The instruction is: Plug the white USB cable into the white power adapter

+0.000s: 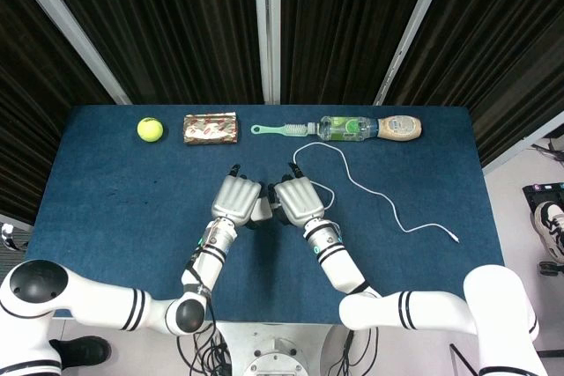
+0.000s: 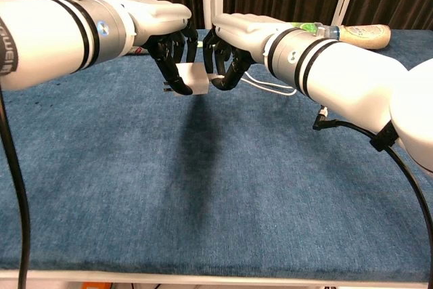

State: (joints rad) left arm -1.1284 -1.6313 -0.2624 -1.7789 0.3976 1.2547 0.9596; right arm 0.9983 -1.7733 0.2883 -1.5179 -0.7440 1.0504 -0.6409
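Note:
My left hand (image 1: 235,200) (image 2: 168,38) holds the white power adapter (image 2: 192,78) (image 1: 261,209) above the middle of the blue table. Right beside it, my right hand (image 1: 300,201) (image 2: 230,49) pinches the plug end of the white USB cable (image 1: 370,192) (image 2: 267,86) against the adapter's side face. The two hands almost touch, and the plug itself shows white between fingers and adapter. The cable loops behind my right hand and trails off to the right, ending in a small connector (image 1: 455,239) lying on the cloth.
Along the far edge lie a yellow tennis ball (image 1: 150,129), a wrapped snack bar (image 1: 211,128), a green-handled brush (image 1: 284,129) and a bottle on its side (image 1: 370,128) (image 2: 352,32). A dark cable (image 2: 338,123) hangs under my right forearm.

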